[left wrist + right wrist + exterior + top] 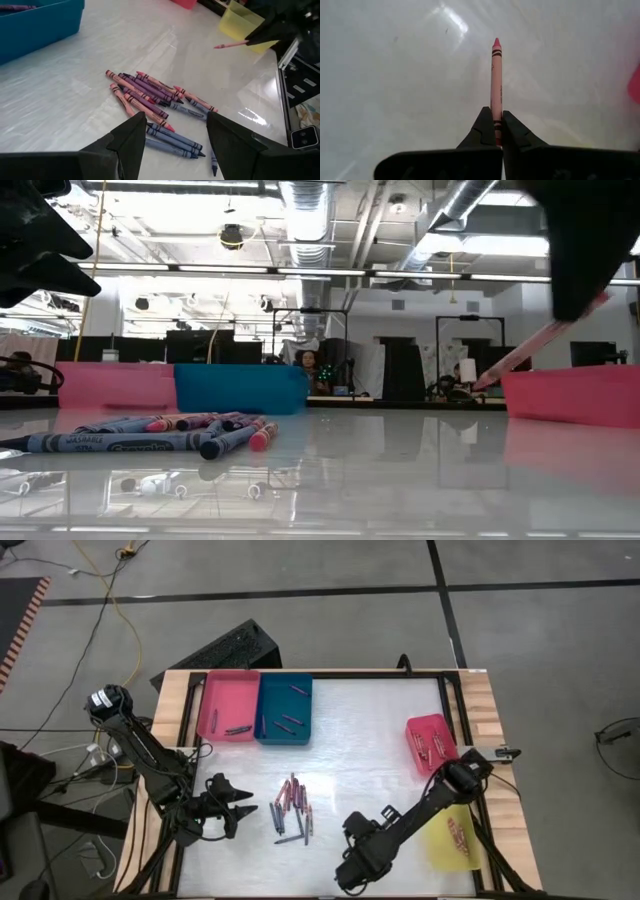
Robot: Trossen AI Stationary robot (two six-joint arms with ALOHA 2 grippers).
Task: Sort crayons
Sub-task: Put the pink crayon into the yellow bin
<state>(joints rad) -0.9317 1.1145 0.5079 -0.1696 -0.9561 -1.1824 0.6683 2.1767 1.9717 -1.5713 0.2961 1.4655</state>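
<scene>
A pile of crayons (293,808), pink, purple and grey-blue, lies flat on the white table; it also shows in the low view (170,435) and the left wrist view (157,105). My left gripper (238,802) is open and empty just left of the pile, its fingers (135,130) apart and above the pile's near-left side. My right gripper (372,823) is right of the pile, above the table, and shut on one pink crayon (496,75). That crayon also shows in the low view (520,355) and the left wrist view (231,45). My right gripper pinches the pink crayon's blunt rear end (496,116) between its two fingertips. The fingers lie along the crayon, which sticks out straight ahead of them. The crayon slants down toward its pointed tip (480,385) and is lifted clear of the table.
A pink tray (228,705) and a blue tray (285,710) stand at the far left, each with a few crayons. A red tray (432,745) with crayons stands at the right, a yellow tray (455,835) with crayons at the near right. Bare table lies between.
</scene>
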